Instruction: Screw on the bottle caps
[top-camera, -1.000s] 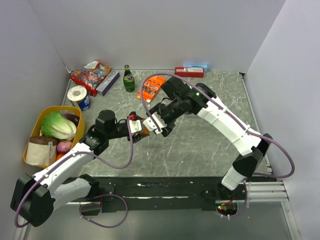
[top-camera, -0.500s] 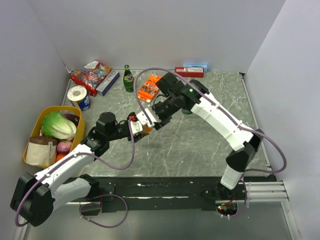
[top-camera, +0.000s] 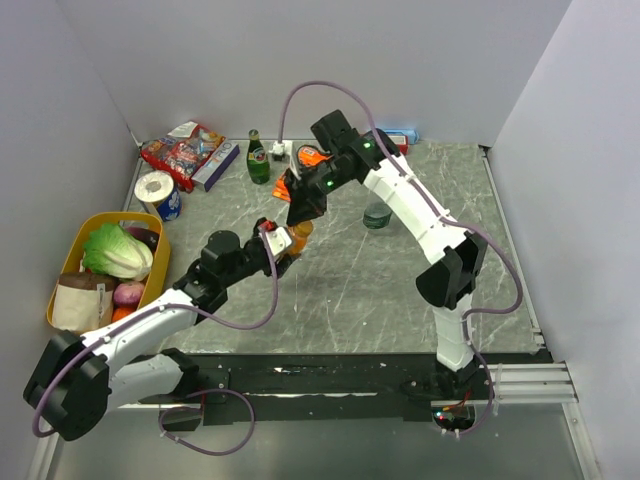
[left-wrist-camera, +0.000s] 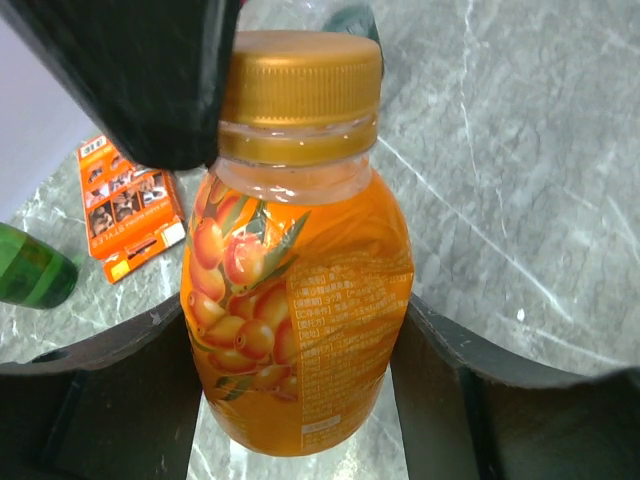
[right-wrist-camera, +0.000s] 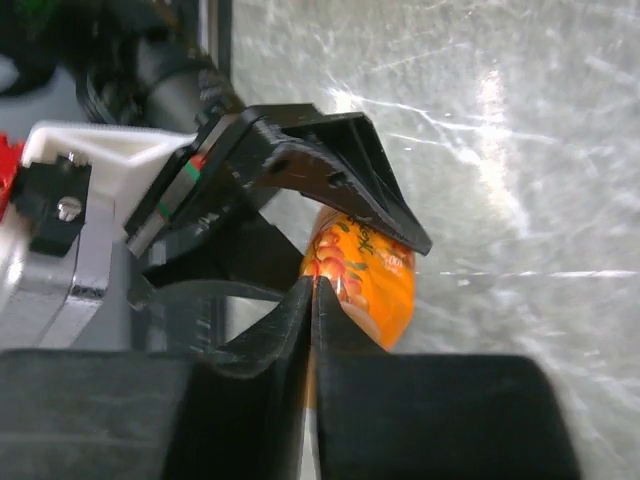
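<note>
The squat orange bottle (left-wrist-camera: 300, 300) stands upright between the fingers of my left gripper (left-wrist-camera: 300, 320), which is shut on its lower body; the pair shows left of the table's middle (top-camera: 290, 240). An orange-brown cap (left-wrist-camera: 300, 85) sits on the bottle's neck. My right gripper (right-wrist-camera: 313, 285) hangs just above the bottle (right-wrist-camera: 365, 285), jaws pressed together with nothing between them. One of its black fingers (left-wrist-camera: 150, 80) touches the cap's left side. The dark grey-green bottle (top-camera: 376, 215) stands alone further right. No whitish cap is in view.
A yellow basket (top-camera: 72, 262) of groceries sits at the left edge. Along the back are a snack bag (top-camera: 180, 145), a tall green glass bottle (top-camera: 258, 158), an orange packet (left-wrist-camera: 130, 205) and a red box (top-camera: 378, 143). A blue-and-white can (top-camera: 158, 192) stands near the basket.
My right gripper has shut and its arm has swung back and upward, now pointing down over the bottle's cap. The left gripper still holds the orange bottle, shifted slightly toward the back.
</note>
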